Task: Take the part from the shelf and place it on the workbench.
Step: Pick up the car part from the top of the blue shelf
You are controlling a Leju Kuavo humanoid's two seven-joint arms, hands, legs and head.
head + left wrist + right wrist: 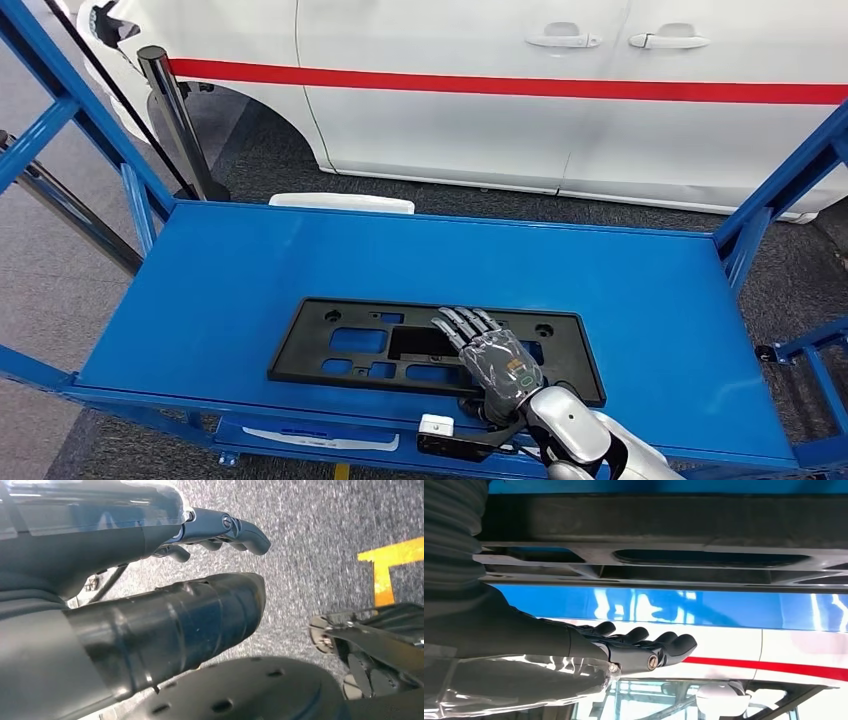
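One black plastic part (430, 345), a long flat frame pierced with rectangular cutouts and small round holes, lies flat on the blue shelf (250, 270), its long side running across the robot's front. Over the part's near right portion sits the right hand (497, 362), palm down, its dark fingers (463, 322) stretched forward and slightly apart above the central cutouts; they are not wrapped around anything, and from the head view it cannot be told whether they touch the plastic. The right wrist view shows that same hand (624, 650) extended flat with a band of blue surface between it and the part's ribbed edge (649, 560), so the hand looks released, holding nothing. Behind the hand, the silver right forearm (580, 435) comes up over the shelf's near edge, beside a small white-tipped fitting (437, 426) on the right wrist. The left hand (165, 580) hangs by the robot's side over grey carpet (320, 540); its thick thumb and dark fingers (245, 527) are apart with nothing between them. Near it on the floor runs a yellow marking (390, 565). Beyond the right hand's fingertips, past the shelf's far edge, stands a white car (560, 90) with a red stripe, and to the far left of the hand a black post (180, 125) rises by the blue frame upright (90, 115).
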